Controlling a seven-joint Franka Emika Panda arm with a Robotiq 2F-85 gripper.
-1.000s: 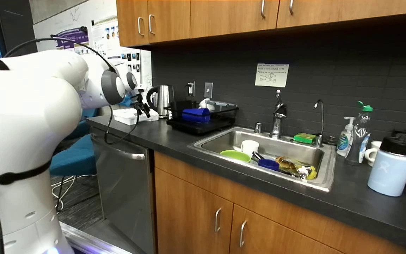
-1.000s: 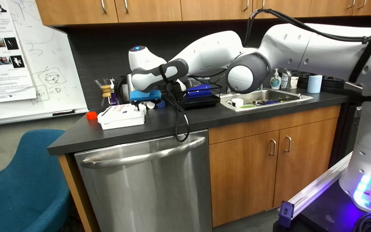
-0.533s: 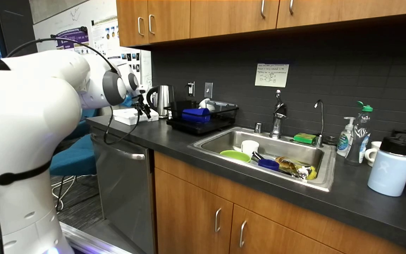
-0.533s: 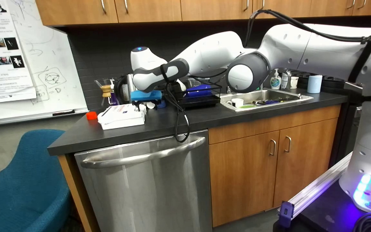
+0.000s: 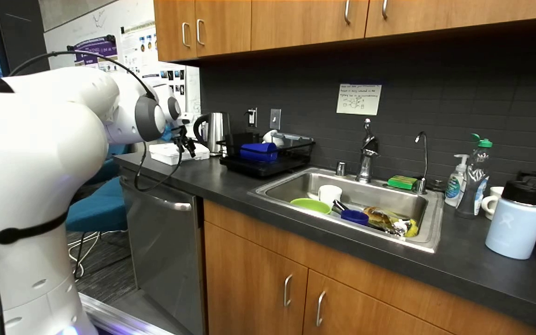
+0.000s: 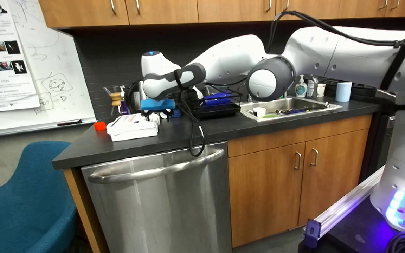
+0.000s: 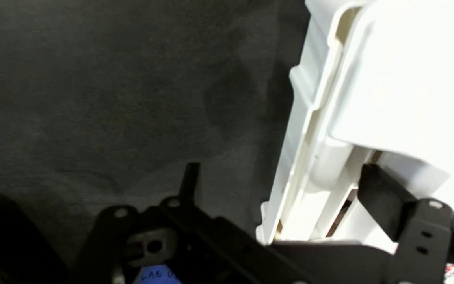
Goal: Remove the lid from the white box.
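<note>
The low white box (image 6: 134, 134) sits near the counter's end; it also shows in an exterior view (image 5: 171, 157) and at the right of the wrist view (image 7: 290, 152). Its flat white lid (image 6: 134, 118) lies on top, with printed marks on it. In the wrist view the lid (image 7: 416, 86) is overexposed. My black gripper (image 7: 281, 171) is open and straddles the box's edge. One fingertip is over the dark counter beside the box, the other over the white top near narrow slots. Contact cannot be told. The gripper shows at the box in both exterior views (image 5: 189, 148) (image 6: 158, 116).
A black dish rack (image 6: 216, 111) with a blue container stands beside the box. A steel kettle (image 5: 220, 132) is behind it. An orange-red cap (image 6: 100, 125) lies near the counter's end. A black cable loop (image 6: 198, 140) hangs from the arm. A sink (image 5: 291, 184) holds dishes.
The gripper shifted slightly away from the box, then back toward it over the last half second. The box and lid have not visibly moved.
</note>
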